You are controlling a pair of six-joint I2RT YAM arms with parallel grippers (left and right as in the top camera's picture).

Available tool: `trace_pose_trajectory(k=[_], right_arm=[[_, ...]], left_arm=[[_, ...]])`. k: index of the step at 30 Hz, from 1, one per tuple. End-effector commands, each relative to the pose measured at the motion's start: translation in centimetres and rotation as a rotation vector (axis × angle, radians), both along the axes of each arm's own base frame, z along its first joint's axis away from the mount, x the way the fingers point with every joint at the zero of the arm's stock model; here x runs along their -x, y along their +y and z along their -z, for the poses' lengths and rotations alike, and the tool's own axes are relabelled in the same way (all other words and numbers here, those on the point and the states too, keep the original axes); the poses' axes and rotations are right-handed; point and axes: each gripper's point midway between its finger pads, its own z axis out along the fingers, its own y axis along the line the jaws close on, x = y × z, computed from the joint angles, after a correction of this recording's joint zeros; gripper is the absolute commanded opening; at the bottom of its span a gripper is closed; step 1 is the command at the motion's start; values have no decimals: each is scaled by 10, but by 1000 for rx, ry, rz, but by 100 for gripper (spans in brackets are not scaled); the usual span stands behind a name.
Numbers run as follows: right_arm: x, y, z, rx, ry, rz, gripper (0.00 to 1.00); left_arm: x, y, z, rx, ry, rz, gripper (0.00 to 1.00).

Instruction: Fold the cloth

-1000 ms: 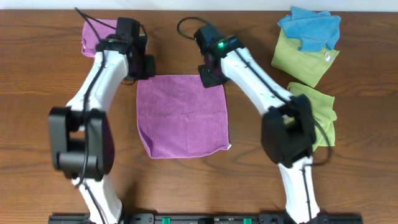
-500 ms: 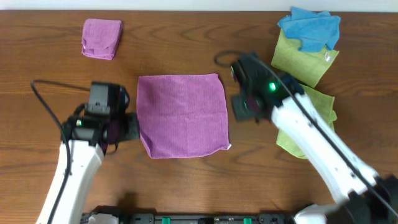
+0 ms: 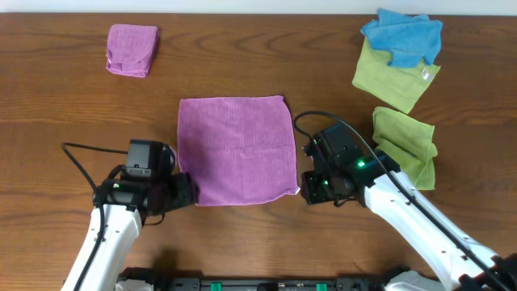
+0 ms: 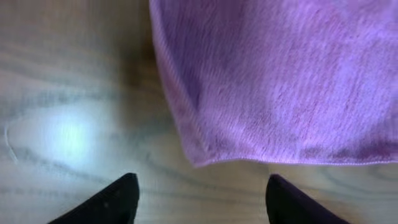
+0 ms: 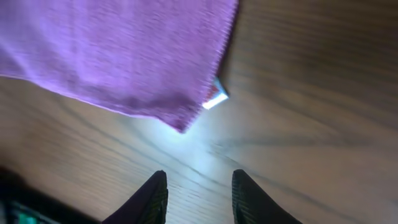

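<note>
Lying flat on desk (image 3: 48, 113): cloth (image 3: 236, 149). Left jaws, right jaws released, empty, at its near corners. Far left: purple pad (image 3: 132, 49). Right: green cloths (image 3: 392, 85), blue cloth (image 3: 404, 36).

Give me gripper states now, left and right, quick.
Left gripper: open, empty, just short of a cloth corner.
Right gripper: open, narrower gap, empty, near the corner with the white tag.
</note>
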Motion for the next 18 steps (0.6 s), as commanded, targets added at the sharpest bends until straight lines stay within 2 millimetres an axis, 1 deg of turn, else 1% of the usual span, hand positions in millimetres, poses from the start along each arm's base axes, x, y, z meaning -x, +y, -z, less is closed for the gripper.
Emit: trace_pose_trajectory(k=[1, 2, 4, 6, 8, 9, 10, 13, 18], right_arm=[[4, 12, 3, -69, 56, 15, 36], [5, 12, 8, -61, 76, 26, 38], [8, 12, 16, -55, 116, 36, 37], [11, 17, 23, -67, 158, 31, 37], [13, 19, 30, -70, 187, 31, 40], [14, 19, 33, -66, 202, 38, 41], [14, 19, 36, -62, 210, 42, 40], [11, 20, 38, -64, 209, 51, 40], [3, 24, 38, -83, 177, 51, 44]], left_arm=[[-1, -2, 4, 17, 12, -3, 73], [-1, -2, 7, 17, 26, -3, 77], [1, -6, 13, 33, 59, 3, 77], [2, -11, 19, 60, 90, 10, 74], [2, -11, 25, 57, 113, 9, 72], [1, -11, 28, 57, 124, 9, 70], [0, -12, 31, 62, 133, 10, 70], [-4, -17, 36, 89, 135, 16, 69], [-10, -19, 39, 99, 125, 19, 68]])
